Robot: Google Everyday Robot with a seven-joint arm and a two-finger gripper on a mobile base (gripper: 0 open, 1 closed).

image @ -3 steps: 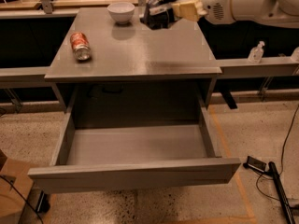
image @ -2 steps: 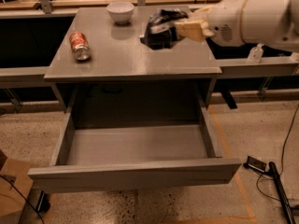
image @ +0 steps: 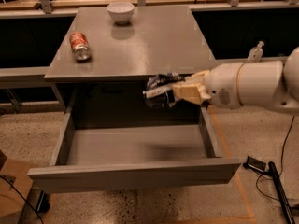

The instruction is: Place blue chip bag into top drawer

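My gripper (image: 164,90) reaches in from the right on a white arm and is shut on the blue chip bag (image: 158,89), a dark crinkly bag with whitish print. It holds the bag in the air in front of the table's front edge, above the back right part of the open top drawer (image: 135,173). The drawer is pulled fully out, with grey sides and a bare grey floor (image: 131,146). The bag does not touch the drawer.
On the grey table (image: 159,45) a red soda can (image: 80,45) lies on its side at the left and a white bowl (image: 120,11) stands at the back. A clear bottle (image: 256,52) stands at the right. Cables lie on the floor at the lower right.
The gripper has carried the bag from over the back right of the tabletop forward and down, past the table's front edge, to above the open drawer.
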